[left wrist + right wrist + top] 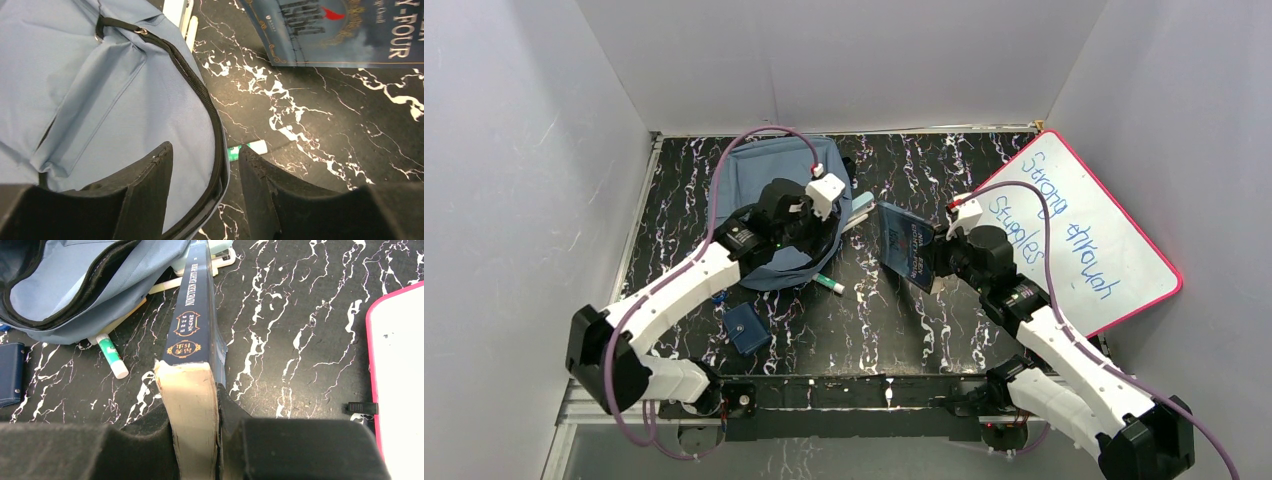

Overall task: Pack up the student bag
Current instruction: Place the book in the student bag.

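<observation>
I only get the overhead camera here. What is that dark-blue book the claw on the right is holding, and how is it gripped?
Observer: The right wrist camera shows the right claw clamped across the cream page block of the dark-blue book. The white lettering on the spine reads Nineteen Eighty-Four.
Operator: Is there anywhere open to put it?
Observer: Yes. From that same camera, the slate-blue fabric backpack has its black zipper gaping, and the pale lining shows inside.
Operator: And the other arm?
Observer: The left wrist camera shows the left claw open, with one finger on each side of the backpack's zippered rim.
</observation>
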`<action>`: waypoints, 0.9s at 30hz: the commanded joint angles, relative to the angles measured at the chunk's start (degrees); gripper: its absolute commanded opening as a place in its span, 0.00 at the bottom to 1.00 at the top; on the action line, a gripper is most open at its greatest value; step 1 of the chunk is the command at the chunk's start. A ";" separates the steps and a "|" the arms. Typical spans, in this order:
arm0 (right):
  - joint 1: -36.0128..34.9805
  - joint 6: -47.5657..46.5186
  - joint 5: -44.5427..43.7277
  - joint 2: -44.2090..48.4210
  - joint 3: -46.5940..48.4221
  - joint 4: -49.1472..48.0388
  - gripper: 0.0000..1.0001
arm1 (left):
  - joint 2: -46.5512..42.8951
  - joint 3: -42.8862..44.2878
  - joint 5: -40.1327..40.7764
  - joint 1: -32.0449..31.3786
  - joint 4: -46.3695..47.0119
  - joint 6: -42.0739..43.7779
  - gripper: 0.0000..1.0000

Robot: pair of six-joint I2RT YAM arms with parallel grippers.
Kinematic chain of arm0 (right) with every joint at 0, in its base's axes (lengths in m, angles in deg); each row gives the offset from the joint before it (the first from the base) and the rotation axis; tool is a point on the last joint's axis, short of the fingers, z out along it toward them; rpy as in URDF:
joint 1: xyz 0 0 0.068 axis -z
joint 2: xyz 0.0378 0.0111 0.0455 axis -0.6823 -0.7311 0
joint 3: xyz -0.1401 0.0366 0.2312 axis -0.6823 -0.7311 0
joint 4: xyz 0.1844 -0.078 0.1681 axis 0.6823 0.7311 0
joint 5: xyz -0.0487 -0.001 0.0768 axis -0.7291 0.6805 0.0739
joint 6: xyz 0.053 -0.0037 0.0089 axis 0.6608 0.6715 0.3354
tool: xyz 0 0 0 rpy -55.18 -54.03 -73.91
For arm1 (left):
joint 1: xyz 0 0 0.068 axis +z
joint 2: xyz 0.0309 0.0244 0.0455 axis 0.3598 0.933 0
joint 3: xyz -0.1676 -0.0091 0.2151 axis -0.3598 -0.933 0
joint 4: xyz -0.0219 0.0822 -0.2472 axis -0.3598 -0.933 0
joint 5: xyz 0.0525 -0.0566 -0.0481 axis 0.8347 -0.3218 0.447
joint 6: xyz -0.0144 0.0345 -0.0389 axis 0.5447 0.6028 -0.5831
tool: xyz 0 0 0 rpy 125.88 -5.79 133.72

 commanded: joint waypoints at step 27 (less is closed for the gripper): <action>0.03 1.80 0.29 2.39 0.29 -9.57 0.00 | 9.82 -3.18 7.25 -1.67 5.38 -3.88 0.51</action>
